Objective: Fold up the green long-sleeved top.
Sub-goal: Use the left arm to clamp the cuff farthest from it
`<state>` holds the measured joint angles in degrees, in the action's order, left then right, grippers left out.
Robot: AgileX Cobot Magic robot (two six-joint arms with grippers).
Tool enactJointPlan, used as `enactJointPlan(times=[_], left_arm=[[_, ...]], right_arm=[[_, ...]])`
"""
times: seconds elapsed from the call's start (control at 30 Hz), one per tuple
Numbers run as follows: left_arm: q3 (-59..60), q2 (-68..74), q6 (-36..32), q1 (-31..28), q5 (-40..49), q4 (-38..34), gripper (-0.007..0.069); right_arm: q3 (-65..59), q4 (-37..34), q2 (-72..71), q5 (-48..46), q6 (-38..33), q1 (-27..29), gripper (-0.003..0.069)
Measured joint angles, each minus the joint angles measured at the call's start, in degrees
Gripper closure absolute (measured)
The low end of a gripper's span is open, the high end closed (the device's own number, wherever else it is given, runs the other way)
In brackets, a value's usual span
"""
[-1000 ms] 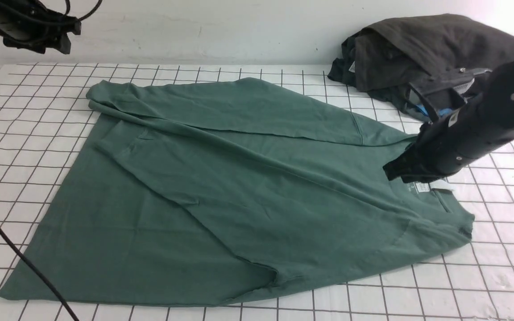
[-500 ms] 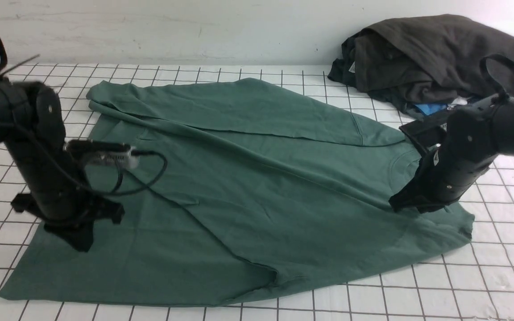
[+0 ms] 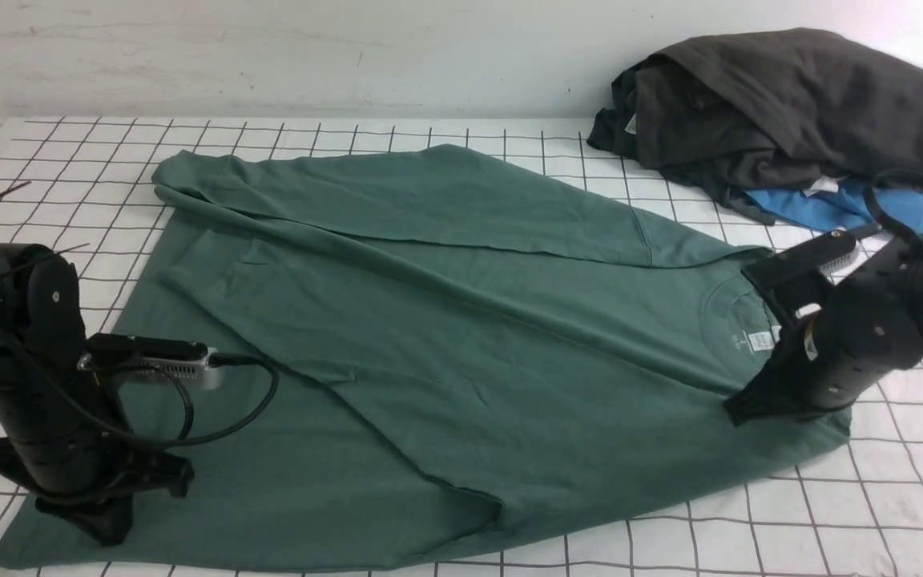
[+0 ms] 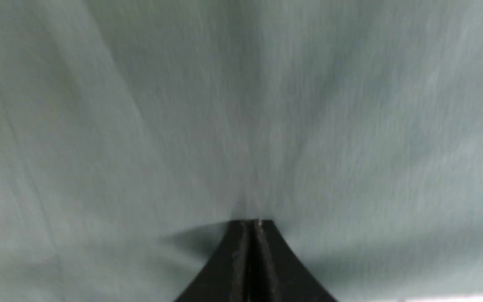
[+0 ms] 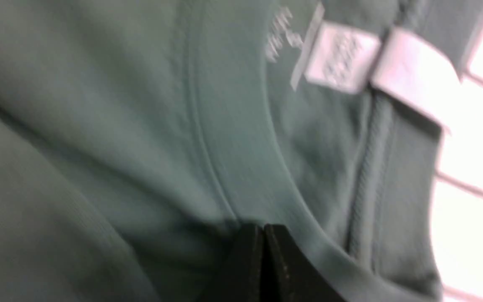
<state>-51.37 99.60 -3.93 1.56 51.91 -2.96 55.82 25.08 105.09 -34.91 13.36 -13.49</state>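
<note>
1. The green long-sleeved top [image 3: 445, 336], a large muted forest-green cotton shirt, has the black left gripper [image 3: 105, 525] standing tip-down on its near left corner.
2. In the left wrist view, the left gripper [image 4: 252, 224] has its two fingers pressed flat together with no gap. The tip touches smooth green cloth, and no fold of cloth shows between the fingers.
3. The black right gripper [image 3: 738, 413] comes in at a slant and meets the top near its right end, just on the near side of the round neck opening.
4. In the right wrist view, the right gripper [image 5: 263, 228] is likewise fully closed. Its tip rests against the stitched collar band, and whether any cloth is pinched cannot be told.
5. A small white neck label [image 3: 759, 340] lies inside the collar, just beside the right gripper. The blurred right wrist view shows it as pale tabs [image 5: 342, 58].
6. The top lies spread and slanted across the middle of the white table cloth with black grid lines [image 3: 870, 497]. A sleeve is folded over the body along its far edge.
7. A heap of dark grey-brown garments [image 3: 790, 96] sits at the far right corner against the pale wall [image 3: 269, 56], apart from the top.
8. A bright blue garment [image 3: 822, 207] pokes out from under that heap.
</note>
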Motion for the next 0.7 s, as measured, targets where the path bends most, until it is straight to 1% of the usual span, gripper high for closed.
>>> enactJointPlan(times=[0.1,0.17,0.2,0.23,0.3,0.33,0.37,0.47,0.5,0.53,0.57,0.6,0.63,0.67,0.7], left_arm=[[1.61,-3.46,0.0,0.0,3.32,0.36,0.0631],[1.73,-9.04,0.59,-0.19,3.31,0.81,0.0631],[1.73,-9.53,0.71,-0.18,3.18,0.81,0.0631],[1.73,-10.91,1.09,-0.26,2.79,1.07,0.0631],[1.73,-15.59,4.41,-1.29,1.35,2.96,0.0614],[1.73,-15.78,4.41,-1.29,1.38,3.38,0.061],[1.86,-16.71,6.55,-2.61,1.33,4.77,0.0566],[2.49,-16.46,8.5,-4.51,1.4,5.8,0.0466],[2.7,-15.92,9.2,-5.49,1.41,6.1,0.0393],[2.76,-15.41,9.58,-6.28,1.41,6.16,0.0351],[2.82,-15.13,9.71,-6.44,1.41,6.22,0.033],[2.81,-14.14,10.08,-7.44,1.35,6.33,0.0273],[2.81,-13.76,10.17,-7.67,1.3,6.34,0.0256],[2.81,-11.66,10.49,-8.3,0.9,6.57,0.0208],[2.81,-10.72,10.49,-8.3,0.55,6.55,0.0199]], right_arm=[[-1.69,-0.08,-3.1,-4.3,1.36,0.0,0.0662],[-2.52,-2.23,-6.89,-6.64,1.43,0.0,0.0662],[-2.52,-2.51,-7.3,-6.78,1.33,0.05,0.0662],[-2.52,-3.61,-9.03,-7.08,1.01,0.05,0.0662],[-2.52,-8.91,-15.51,-6.64,-1.84,-0.02,0.0662],[-2.52,-9.34,-15.94,-6.57,-2.13,-0.01,0.0662],[-2.52,-13.14,-19.61,-5.95,-5.14,-0.17,0.0662],[-2.52,-18.25,-23.23,-4.42,-9.33,-1.02,0.0662],[-2.52,-20.67,-24.41,-3.61,-11.33,-1.68,0.0662],[-2.52,-22.53,-25.05,-3.07,-12.96,-2.27,0.0662],[-2.52,-22.86,-25.13,-3.0,-13.36,-2.37,0.0662],[-2.52,-25.08,-25.39,-2.78,-15.37,-3.07,0.0662],[-2.52,-25.66,-25.39,-2.78,-15.95,-3.26,0.0662],[-2.52,-27.85,-25.33,-2.83,-18.07,-3.93,0.0662],[-2.6,-28.69,-25.33,-2.83,-19.11,-4.16,0.0662]])
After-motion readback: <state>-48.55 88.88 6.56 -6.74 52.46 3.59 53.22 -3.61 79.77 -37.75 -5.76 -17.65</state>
